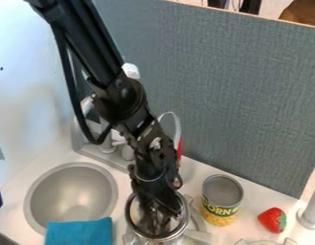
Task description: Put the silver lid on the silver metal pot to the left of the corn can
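hanging: fingers (153,226) | round metal-rimmed vessel (158,237): at its mouth | spread or pinching: cannot tell

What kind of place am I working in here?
Most likely a toy or mock kitchen set up in a work space, not a real home kitchen: a round metal basin, a food can and a strawberry suggest the kitchen, while the grey panel behind looks like an office divider.
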You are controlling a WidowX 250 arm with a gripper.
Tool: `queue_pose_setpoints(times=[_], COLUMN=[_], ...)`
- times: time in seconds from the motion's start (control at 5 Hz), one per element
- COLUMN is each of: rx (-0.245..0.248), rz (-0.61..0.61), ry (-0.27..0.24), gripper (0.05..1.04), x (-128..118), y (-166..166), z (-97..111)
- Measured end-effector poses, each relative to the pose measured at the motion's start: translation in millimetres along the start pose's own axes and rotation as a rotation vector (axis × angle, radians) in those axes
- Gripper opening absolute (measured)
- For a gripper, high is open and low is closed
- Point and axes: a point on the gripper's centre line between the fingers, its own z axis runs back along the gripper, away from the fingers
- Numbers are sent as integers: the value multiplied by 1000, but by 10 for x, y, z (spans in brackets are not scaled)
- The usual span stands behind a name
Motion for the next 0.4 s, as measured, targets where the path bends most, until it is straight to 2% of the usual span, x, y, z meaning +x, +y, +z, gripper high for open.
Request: queue_pose_setpoints(times=[0.2,0.4], rx=[-13,-39], rz=[6,-7], ry=[-16,-77], gripper=[1009,1003], x=[32,115], y=[-12,-53], z=[100,375])
